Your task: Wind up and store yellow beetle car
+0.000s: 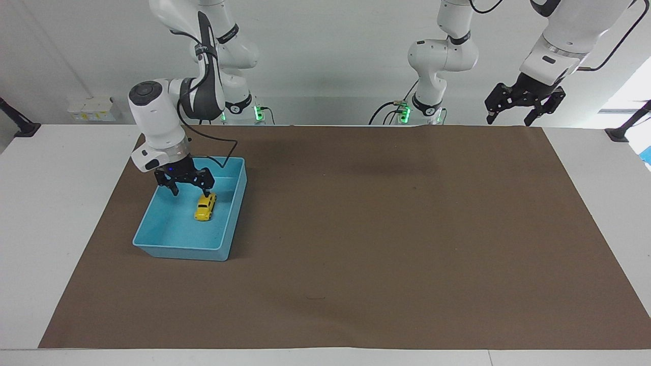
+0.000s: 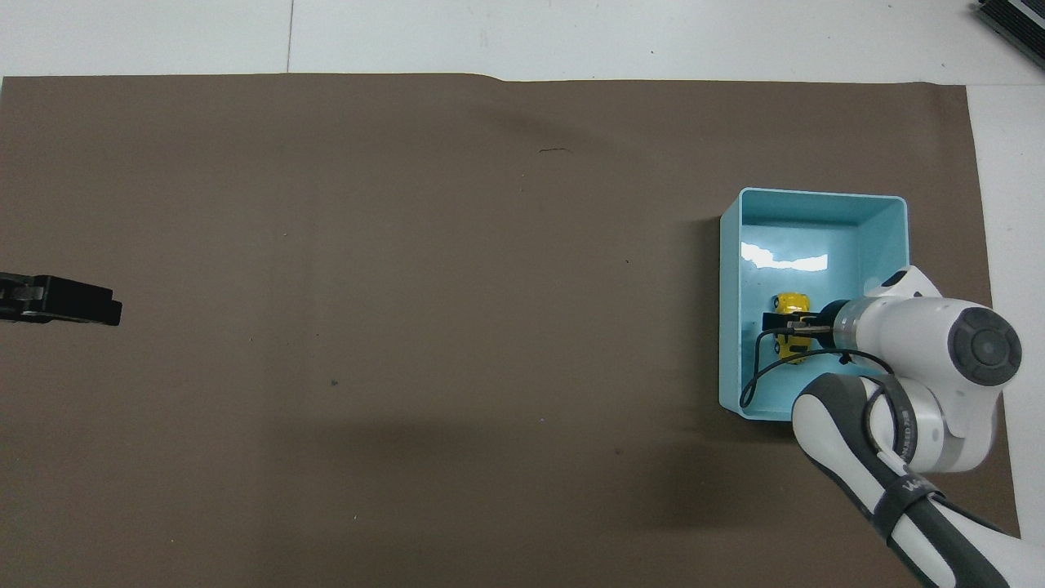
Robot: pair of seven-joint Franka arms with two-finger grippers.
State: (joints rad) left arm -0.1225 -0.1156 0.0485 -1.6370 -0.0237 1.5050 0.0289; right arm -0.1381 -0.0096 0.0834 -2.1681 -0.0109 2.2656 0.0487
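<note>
The yellow beetle car (image 1: 205, 207) (image 2: 792, 304) lies on the floor of the blue bin (image 1: 178, 251) (image 2: 816, 197), toward the right arm's end of the table. My right gripper (image 1: 190, 192) (image 2: 785, 327) hangs open just above the bin, over the car. It holds nothing; its fingertips are well above the car. In the overhead view its fingers cover the car's middle. My left gripper (image 1: 508, 121) (image 2: 108, 307) waits raised and open over the left arm's end of the table.
A brown mat (image 1: 386, 229) covers most of the white table (image 1: 56, 203). The right arm's black cable (image 2: 747, 388) droops into the bin's corner nearest the robots.
</note>
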